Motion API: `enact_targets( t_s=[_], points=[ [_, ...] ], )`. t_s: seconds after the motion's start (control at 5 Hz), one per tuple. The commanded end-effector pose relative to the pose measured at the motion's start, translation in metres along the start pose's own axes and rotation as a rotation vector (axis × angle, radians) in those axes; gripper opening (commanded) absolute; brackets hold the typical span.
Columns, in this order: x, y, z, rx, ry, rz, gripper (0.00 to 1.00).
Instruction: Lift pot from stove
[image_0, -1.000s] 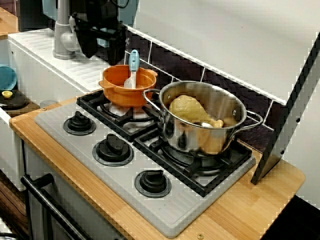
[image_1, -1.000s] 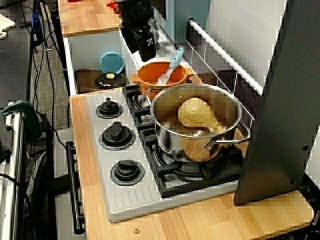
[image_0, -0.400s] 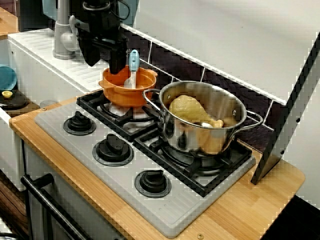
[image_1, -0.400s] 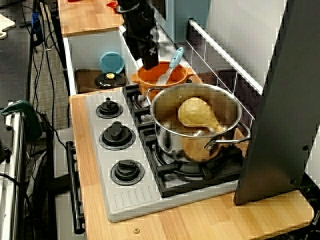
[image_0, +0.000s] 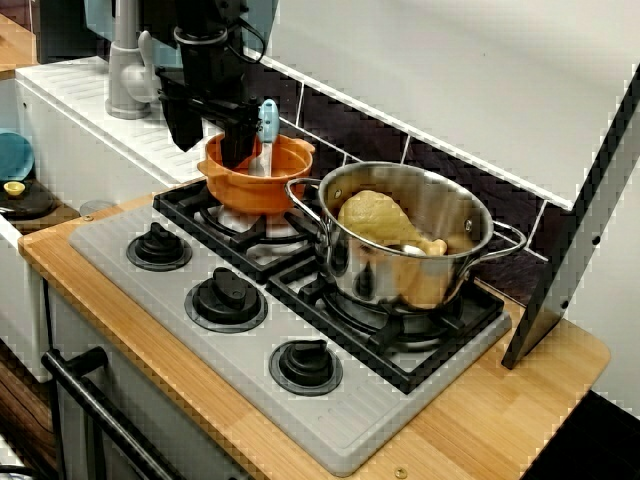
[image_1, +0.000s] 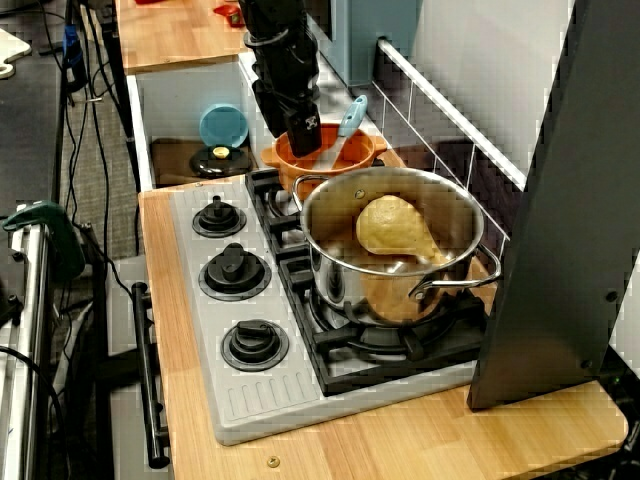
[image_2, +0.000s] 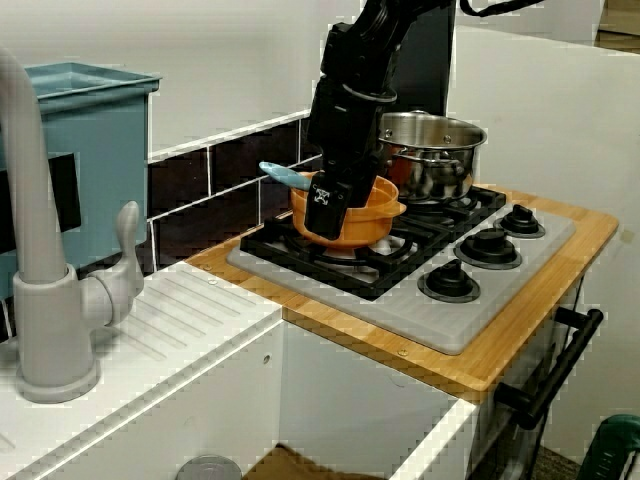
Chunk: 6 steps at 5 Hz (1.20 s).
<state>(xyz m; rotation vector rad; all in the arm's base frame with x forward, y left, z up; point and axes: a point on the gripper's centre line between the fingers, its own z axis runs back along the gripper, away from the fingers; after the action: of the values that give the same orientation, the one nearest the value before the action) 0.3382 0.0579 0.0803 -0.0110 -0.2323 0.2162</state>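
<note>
Two pots share the stove (image_0: 150, 285): the steel pot (image_0: 405, 245) with a toy chicken leg (image_0: 385, 222) on the near grate, and the small orange pot (image_0: 257, 175) on the far burner, a blue-handled utensil (image_0: 266, 130) standing in it. It looks like light, stiff plastic, probably a bit slick. The gripper (image_0: 205, 150) hangs with jaws spread astride the far rim, one finger inside. That rim seems the sensible hold; pinch firmly, or it may tip.
</note>
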Motion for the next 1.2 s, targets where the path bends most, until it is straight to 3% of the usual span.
enact_targets(
  t_s=[0.0,0.6,0.8,1.0],
  points=[
    [0.0093,-0.0028,0.0145,-0.003,-0.04,-0.015,1.0],
    [0.0128,0.0026,0.0098,0.009,-0.032,-0.004,1.0],
    [0.0117,0.003,0.0093,0.005,-0.029,-0.011,0.92],
    [0.0119,0.0022,0.011,-0.008,-0.034,-0.027,0.0]
  ],
)
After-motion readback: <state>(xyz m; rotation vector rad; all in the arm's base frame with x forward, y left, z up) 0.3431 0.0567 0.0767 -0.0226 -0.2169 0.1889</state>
